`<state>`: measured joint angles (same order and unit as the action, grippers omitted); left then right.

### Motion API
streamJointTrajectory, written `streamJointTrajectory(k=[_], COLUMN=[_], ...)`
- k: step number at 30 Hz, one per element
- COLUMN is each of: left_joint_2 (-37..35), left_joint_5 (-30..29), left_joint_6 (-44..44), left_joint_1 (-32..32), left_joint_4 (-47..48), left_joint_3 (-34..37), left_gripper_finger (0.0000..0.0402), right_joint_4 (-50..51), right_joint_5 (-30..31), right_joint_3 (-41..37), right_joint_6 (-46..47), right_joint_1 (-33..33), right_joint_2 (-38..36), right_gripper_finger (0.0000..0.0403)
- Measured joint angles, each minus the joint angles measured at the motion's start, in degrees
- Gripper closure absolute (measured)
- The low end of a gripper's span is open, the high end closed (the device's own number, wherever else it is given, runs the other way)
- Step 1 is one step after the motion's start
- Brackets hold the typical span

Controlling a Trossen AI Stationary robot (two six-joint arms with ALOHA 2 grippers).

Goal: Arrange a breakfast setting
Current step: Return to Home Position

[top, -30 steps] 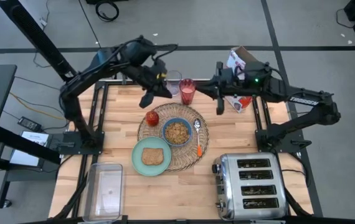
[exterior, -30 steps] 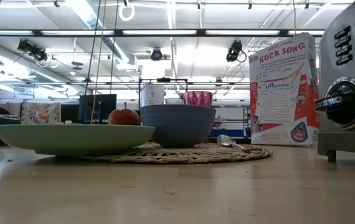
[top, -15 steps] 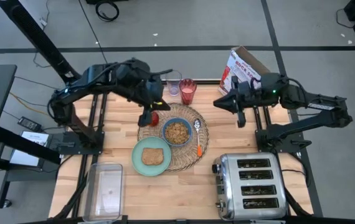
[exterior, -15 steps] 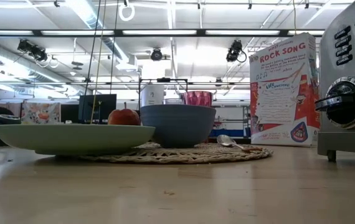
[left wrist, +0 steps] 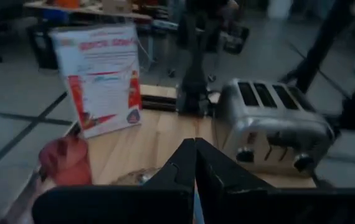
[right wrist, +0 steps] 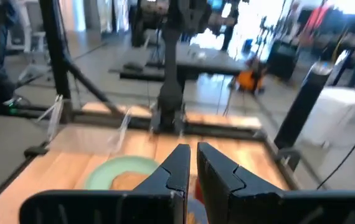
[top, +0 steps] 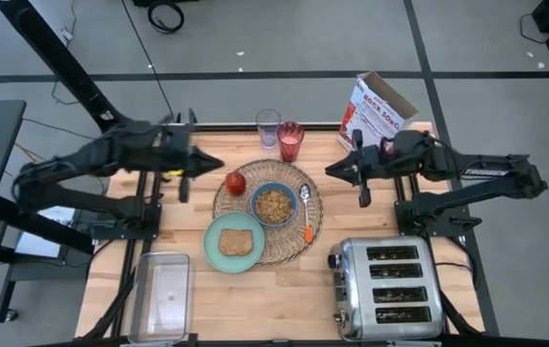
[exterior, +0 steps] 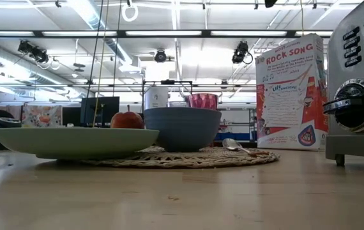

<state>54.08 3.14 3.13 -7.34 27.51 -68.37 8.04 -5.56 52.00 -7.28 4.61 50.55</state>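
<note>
A round woven placemat lies mid-table. On it rest a blue bowl of cereal, a mint-green plate bearing a toast slice, a red apple and an orange-handled spoon. A red-tinted glass stands just beyond the mat. My left gripper hovers left of the apple, shut, with nothing in it. My right gripper hovers right of the mat, its fingers almost together on nothing.
A cereal box stands at the far right. A chrome toaster fills the near right corner. A clear plastic tub sits near left, and an empty glass stands beside the red one. Bare wood lies in front of the mat.
My left gripper has swung from above the glasses, past the apple, back toward the table's left edge, levelling out. My right gripper has drawn back toward the right and near edges and come lower. The setting has stayed put.
</note>
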Motion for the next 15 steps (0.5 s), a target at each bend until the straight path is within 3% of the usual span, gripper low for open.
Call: streamJointTrajectory(k=[6,8,11,15], left_joint_2=[-12.19,-13.72,-15.33,-15.99], left_joint_5=[-1.53,-2.05,-7.25,-8.17], left_joint_6=[4.2,7.08,12.7,9.7], left_joint_1=[0.5,0.46,0.42,0.55], left_joint_4=[2.99,1.17,1.22,-2.94], left_joint_3=[9.53,11.57,14.65,19.26], left_gripper_finger=[0.0391,0.0391,0.0391,0.039], right_joint_4=[-12.02,-13.8,-17.75,-24.49], right_joint_5=[4.0,5.19,6.14,6.16], right_joint_3=[-8.24,-12.0,-17.84,-24.77], right_joint_6=[-2.82,-3.42,-2.74,-0.64], right_joint_1=[-0.16,0.17,0.41,0.39], right_joint_2=[-5.82,-8.51,-12.23,-16.15], right_gripper_finger=[0.0364,0.0364,0.0364,0.0363])
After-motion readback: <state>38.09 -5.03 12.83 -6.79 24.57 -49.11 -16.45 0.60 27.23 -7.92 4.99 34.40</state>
